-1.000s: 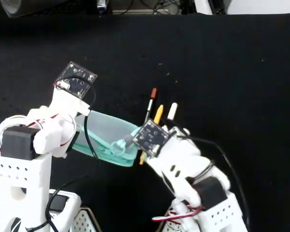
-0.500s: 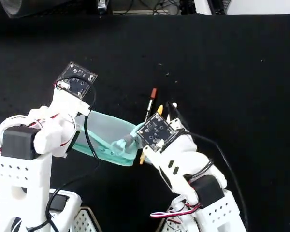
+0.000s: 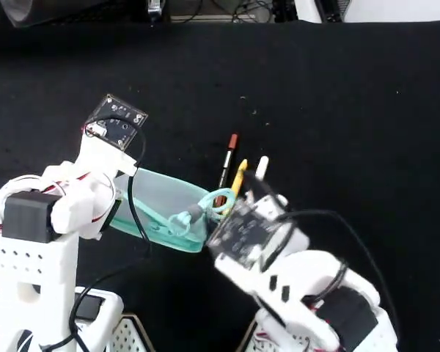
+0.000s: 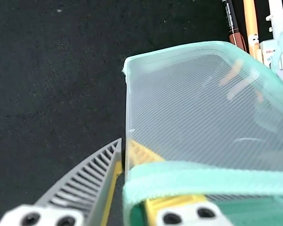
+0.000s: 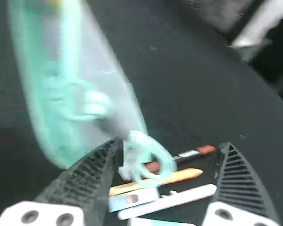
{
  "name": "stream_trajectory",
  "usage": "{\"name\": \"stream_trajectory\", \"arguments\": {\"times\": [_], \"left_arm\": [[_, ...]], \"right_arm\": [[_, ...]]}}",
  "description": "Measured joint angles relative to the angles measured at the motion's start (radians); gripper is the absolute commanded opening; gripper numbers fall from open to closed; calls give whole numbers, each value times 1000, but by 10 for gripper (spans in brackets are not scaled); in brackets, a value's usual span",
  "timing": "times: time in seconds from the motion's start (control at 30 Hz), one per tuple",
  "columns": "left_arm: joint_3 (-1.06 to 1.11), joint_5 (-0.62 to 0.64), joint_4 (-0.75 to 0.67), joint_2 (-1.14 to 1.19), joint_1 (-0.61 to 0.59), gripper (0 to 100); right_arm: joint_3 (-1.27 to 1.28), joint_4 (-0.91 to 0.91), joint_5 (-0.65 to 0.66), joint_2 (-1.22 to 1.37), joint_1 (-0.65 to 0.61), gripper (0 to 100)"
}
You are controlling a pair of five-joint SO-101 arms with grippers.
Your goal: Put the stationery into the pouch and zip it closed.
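No print can be read. The only lettering, a few dark characters on a white label among the pens and small pale print on the marker's black barrel, lies beyond the far corner of the pouch clamped in the left gripper — cut off, illegible.

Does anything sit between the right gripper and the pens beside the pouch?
Yes. The teal zipper loop of the pouch lies over the ends of the pens nearest the pouch, between the fingers of the open right gripper. It might snag.
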Motion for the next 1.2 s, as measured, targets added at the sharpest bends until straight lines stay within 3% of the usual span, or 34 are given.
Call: {"name": "stream_trajectory", "arguments": {"times": [0.17,0.57,0.63,0.77,0.93,1.2], "left_arm": [[2,-2,11,0,0,30],[55,-89,11,-3,-2,30],[57,-92,11,-3,-2,30],[57,-92,11,-3,-3,30],[58,-92,11,-3,-3,30],[58,-92,11,-3,-3,30]], "right_arm": [[87,-55,-2,0,-74,319],[238,-304,-2,6,-78,315],[252,-315,-3,6,-78,257],[258,-313,38,6,-78,5],[258,-247,114,-35,-78,14],[258,-55,129,-270,-66,12]]}}
